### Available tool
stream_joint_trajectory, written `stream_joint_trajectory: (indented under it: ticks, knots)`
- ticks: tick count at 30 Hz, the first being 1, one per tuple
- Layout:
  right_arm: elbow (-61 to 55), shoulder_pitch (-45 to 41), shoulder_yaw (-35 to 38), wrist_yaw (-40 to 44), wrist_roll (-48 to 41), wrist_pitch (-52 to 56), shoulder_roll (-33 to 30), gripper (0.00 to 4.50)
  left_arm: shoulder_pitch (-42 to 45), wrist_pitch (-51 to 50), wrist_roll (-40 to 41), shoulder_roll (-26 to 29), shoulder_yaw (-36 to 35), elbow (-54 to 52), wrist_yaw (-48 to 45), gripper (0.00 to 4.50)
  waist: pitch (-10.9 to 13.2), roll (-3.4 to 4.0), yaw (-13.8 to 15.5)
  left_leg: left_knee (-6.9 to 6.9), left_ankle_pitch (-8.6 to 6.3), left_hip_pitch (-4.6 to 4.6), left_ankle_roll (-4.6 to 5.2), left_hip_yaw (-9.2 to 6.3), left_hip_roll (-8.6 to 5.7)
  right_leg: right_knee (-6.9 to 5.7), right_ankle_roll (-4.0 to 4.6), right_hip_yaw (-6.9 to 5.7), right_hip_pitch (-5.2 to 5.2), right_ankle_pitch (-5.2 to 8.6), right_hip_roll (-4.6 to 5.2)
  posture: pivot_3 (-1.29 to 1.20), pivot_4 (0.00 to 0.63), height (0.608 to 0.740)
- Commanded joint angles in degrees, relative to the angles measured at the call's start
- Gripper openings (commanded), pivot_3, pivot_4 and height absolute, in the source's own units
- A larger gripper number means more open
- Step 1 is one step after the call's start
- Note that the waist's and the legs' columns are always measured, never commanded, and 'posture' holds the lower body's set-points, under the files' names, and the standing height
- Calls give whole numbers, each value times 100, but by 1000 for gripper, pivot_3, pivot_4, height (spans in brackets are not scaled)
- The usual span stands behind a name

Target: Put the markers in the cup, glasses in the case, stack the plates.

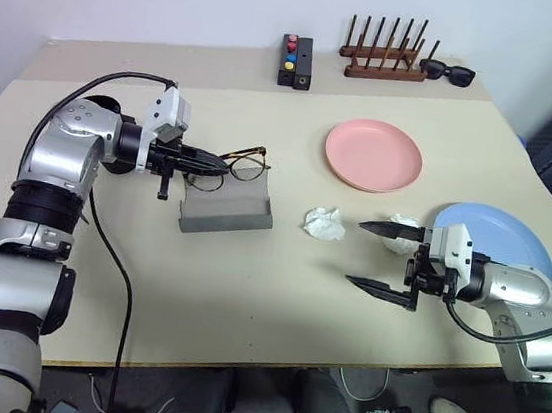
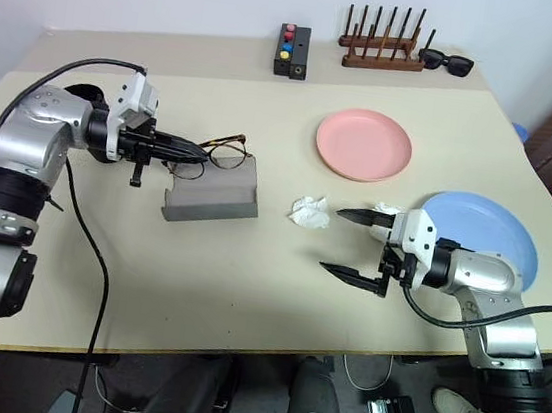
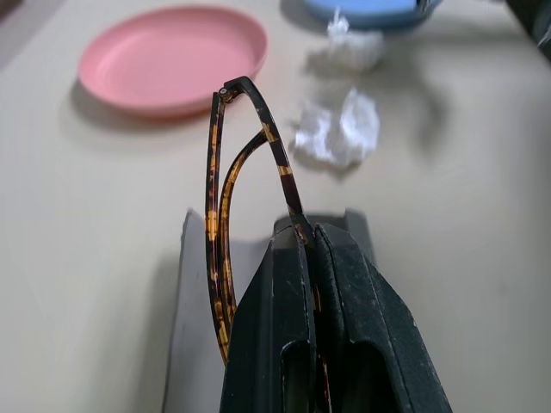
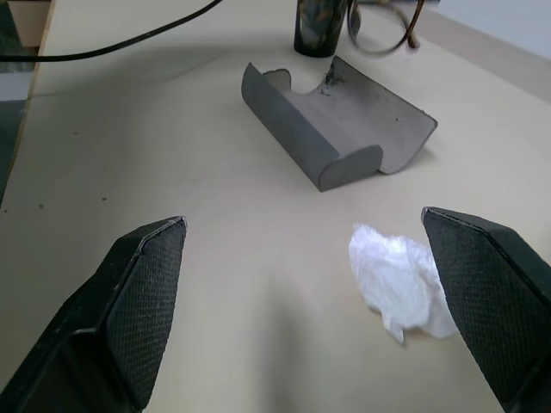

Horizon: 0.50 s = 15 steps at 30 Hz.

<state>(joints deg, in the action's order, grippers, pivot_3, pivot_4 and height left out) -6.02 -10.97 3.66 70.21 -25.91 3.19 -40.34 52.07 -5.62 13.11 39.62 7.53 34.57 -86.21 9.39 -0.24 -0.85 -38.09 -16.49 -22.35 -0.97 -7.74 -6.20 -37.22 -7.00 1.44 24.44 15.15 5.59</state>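
My left gripper [image 1: 215,166] is shut on the glasses [image 1: 248,165], thin tortoise-rimmed ones, and holds them in the air just above the back of the case [image 1: 225,210]. The grey case lies open on the table. In the left wrist view the shut fingers [image 3: 293,292] pinch the rim and a folded arm [image 3: 212,189] sticks out. The pink plate [image 1: 373,155] lies mid-table; the light blue plate [image 1: 504,240] lies at the right edge. My right gripper [image 1: 355,252] is open and empty beside the blue plate. The markers are out of view; the cup is partly hidden behind my left arm.
Two crumpled white tissues lie on the table, one [image 1: 325,223] between case and right gripper, one [image 1: 407,226] by its upper finger. At the back stand a black box with coloured buttons [image 1: 296,61], a wooden rack [image 1: 383,54] and black sunglasses [image 1: 447,72].
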Motion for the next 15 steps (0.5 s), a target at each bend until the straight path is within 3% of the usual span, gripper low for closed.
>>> stream_joint_trajectory:
  ticks: [1,15]
  knots:
    - [-131,-98,-1,-68,-31,-13,42,4500,205,526,-289,-61,80,511,-106,26,0,0,11,-1,0,-1,0,0,-1,0,0,0,0,0,0,0,150,740]
    - [-326,-8,51,-226,-90,100,-10,4500,337,1610,-918,-622,300,1771,-334,26,2,-3,15,-5,0,-5,1,0,-2,-1,-1,0,1,0,0,0,150,740]
